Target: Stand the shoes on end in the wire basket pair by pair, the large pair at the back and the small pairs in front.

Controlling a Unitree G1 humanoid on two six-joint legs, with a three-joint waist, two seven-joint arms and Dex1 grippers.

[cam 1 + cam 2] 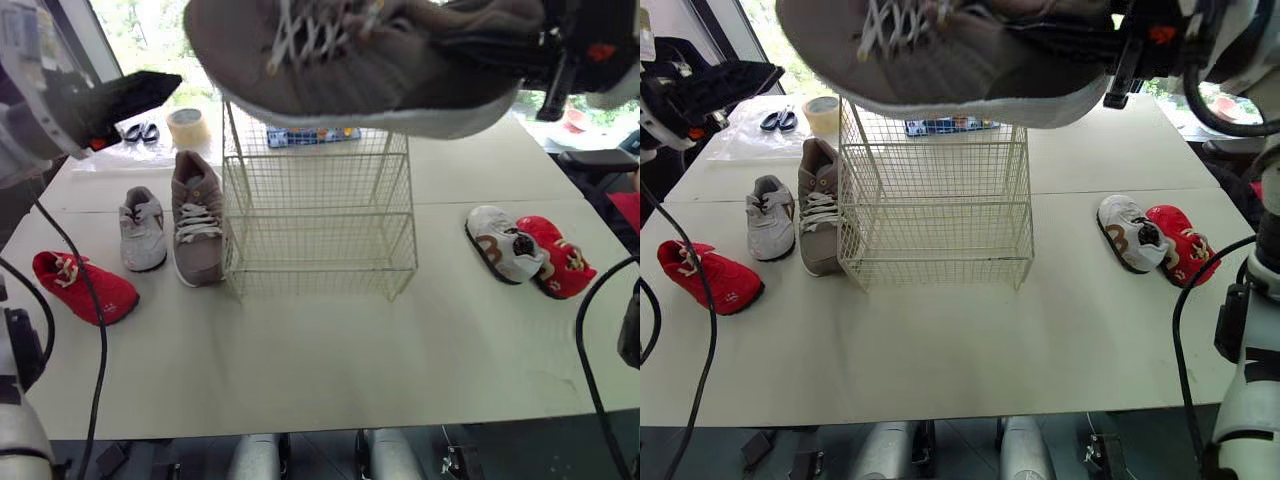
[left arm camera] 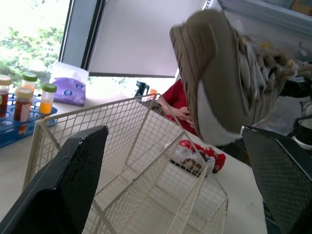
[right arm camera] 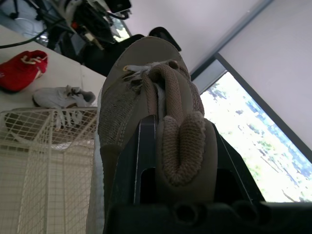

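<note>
My right jaws clamp the large shoe [image 1: 370,60] by its heel, lying level over the wire basket [image 1: 320,240], toe toward my left; left jaws gape.

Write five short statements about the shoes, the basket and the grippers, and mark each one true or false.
1. The right gripper holds a large grey shoe in the air above the wire basket. True.
2. The wire basket already holds a pair. False: it is empty.
3. The left gripper is shut on a shoe. False: it is open and holds nothing.
4. A second large grey shoe lies on the table against the basket's left side. True.
5. Two red shoes lie to the right of the basket. False: a white shoe and a red shoe lie there.
</note>
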